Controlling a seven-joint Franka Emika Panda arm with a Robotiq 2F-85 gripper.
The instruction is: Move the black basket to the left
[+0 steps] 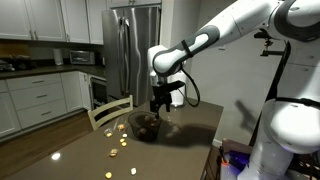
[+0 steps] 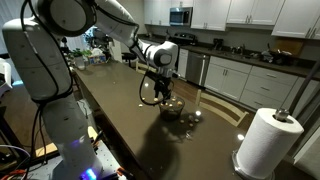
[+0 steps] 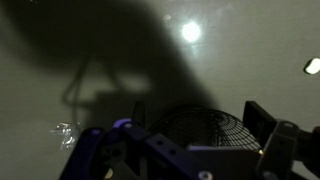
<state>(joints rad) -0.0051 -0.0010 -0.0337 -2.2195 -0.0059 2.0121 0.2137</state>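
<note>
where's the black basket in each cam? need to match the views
In an exterior view: black basket at frame centre, lower half, on the table past the chair back.
In an exterior view: black basket just right of centre, mid-height.
Wrist view: black basket at bottom, right of centre, only its mesh rim visible.
Shared landmark: the dark table under it.

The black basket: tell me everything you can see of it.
The black basket is a round, bowl-shaped basket of see-through dark wire mesh; the wrist view shows thin ribs fanning out to its rim. It stands upright on the dark glossy table. The gripper hangs just above it, jaws open on either side of its rim; whether they touch it cannot be told. Inside it are small golden-brown pieces.
</note>
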